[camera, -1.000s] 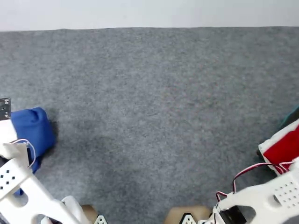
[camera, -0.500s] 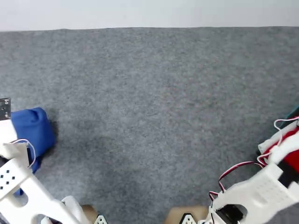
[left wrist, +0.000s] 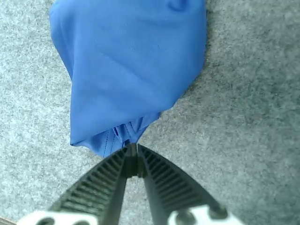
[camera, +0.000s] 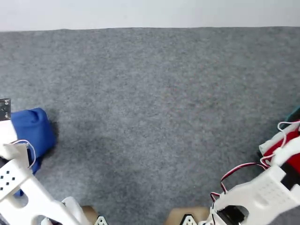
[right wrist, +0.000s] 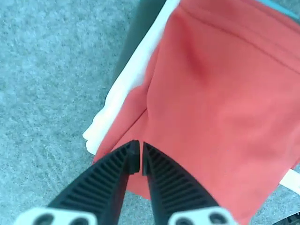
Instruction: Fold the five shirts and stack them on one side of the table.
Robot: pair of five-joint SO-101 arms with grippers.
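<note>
**Clerk:** Left side first. Where is the garment?

**Inspector:** The blue shirt (left wrist: 131,70) lies bunched on the grey table (camera: 154,93), at its left edge in the high view. The left arm (camera: 18,187) stands over its near side. The shirt is crumpled, not flat.

**Clerk:** State of the left hand?

**Inspector:** The left hand (left wrist: 132,157) has its two ribbed fingers (left wrist: 101,180) pressed together. Their tips are above the hem of the blue shirt, and the cloth's pleats gather to a point right there. I record it as shut and empty above that hem.

**Clerk:** And the right side?

**Inspector:** The red shirt (right wrist: 215,108) sits at the table's right edge, well apart from the blue one. The whole middle of the table lies between them. A white layer of cloth (right wrist: 124,96) shows just beside and under its edge. Darker cloth (right wrist: 140,28) lies beyond that, and a teal strip (right wrist: 281,5) runs along the far side. The right arm (camera: 262,194) crosses over this pile in the high view.

**Clerk:** The right hand?

**Inspector:** The right hand (right wrist: 140,157) has its fingers drawn together, with only a thin slit between the tips. The tips lie over the red shirt near its edge. No cloth is caught between them.
</note>
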